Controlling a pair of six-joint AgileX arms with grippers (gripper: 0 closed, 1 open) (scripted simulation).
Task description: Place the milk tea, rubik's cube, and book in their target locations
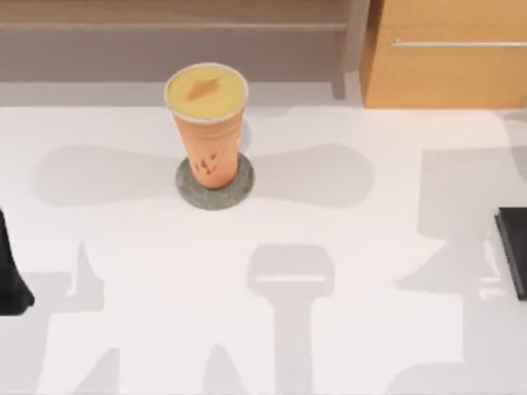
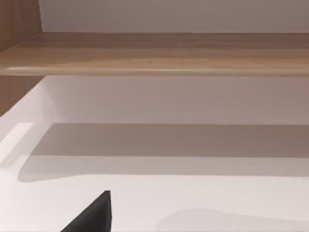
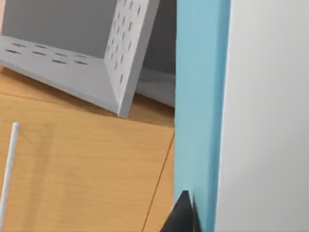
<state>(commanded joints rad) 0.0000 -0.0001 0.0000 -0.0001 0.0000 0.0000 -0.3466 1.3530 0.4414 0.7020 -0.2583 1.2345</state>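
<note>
The milk tea (image 1: 206, 123) stands upright on the round grey coaster (image 1: 216, 191) at the back middle of the table. My left gripper (image 1: 12, 276) is parked at the table's left edge, well apart from the cup. One of its black fingertips (image 2: 94, 216) hangs over bare white table. In the right wrist view the teal-blue book (image 3: 199, 106) stands on edge close to the camera, with a black fingertip (image 3: 183, 212) of my right gripper pressed against it and the other finger hidden behind it. A flat black slab (image 1: 512, 251) lies at the table's right edge. The rubik's cube is out of view.
A wooden cabinet (image 1: 445, 58) with a pale handle stands at the back right. On its top sits a grey perforated rack (image 3: 96, 58), just beyond the book. A wooden shelf (image 2: 154, 53) runs along the back of the table.
</note>
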